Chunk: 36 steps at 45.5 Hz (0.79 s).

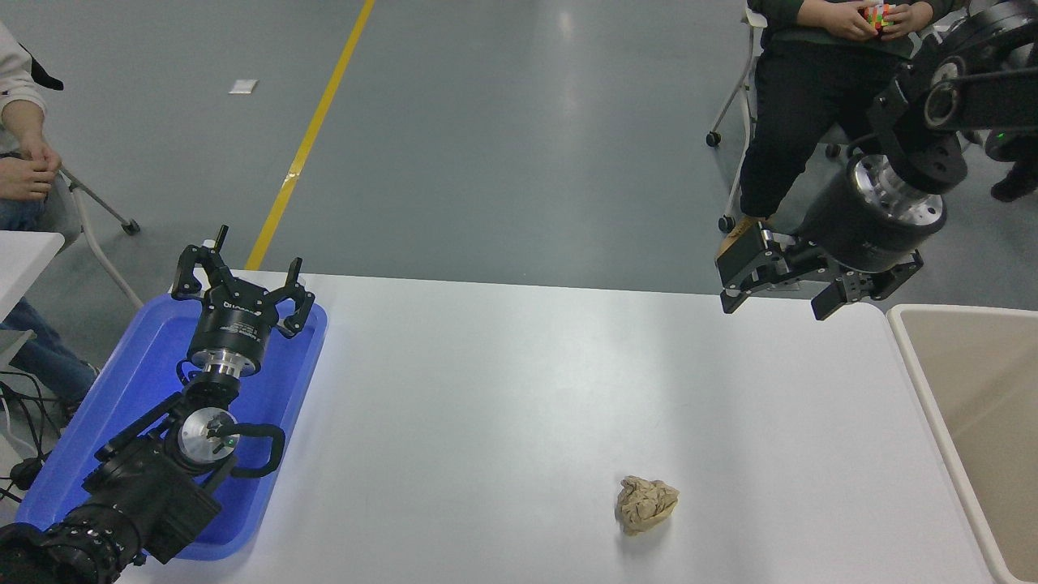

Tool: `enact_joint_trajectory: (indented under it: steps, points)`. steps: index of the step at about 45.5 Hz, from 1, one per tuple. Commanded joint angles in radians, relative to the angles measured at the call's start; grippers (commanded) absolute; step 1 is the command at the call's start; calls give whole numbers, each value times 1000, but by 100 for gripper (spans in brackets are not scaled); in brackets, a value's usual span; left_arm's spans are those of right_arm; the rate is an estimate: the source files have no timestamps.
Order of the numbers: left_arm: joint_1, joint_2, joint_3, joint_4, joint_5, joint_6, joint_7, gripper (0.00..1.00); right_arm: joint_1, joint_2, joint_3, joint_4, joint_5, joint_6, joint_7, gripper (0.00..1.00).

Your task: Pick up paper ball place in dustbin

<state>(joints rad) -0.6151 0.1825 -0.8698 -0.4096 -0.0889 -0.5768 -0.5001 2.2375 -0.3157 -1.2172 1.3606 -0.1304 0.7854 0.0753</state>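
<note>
Head view: 1 paper ball (646, 504) lies alone on the white bench (519, 389), near its front edge and well apart from the beige dustbin (973, 405) at the right side. Right claw (777, 302) hangs above the bench's far right corner, jaws spread and holding nothing, seemingly poised between ball and bin before any reach. Left claw (243, 280), also open and empty, sits parked over the blue tray (146, 357), out of the way. 2 people sit beyond; 1 handles a puzzle cube (879, 15).
</note>
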Motion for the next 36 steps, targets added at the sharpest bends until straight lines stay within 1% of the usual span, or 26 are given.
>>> enact_joint_trajectory:
  steps: [1,36]
  points:
    - [0,0,0,0,0,0,0,100,-1,12,1,0,3,0,0,100]
    - [0,0,0,0,1,0,0,100,-21,38,21,-41,6,0,0,100]
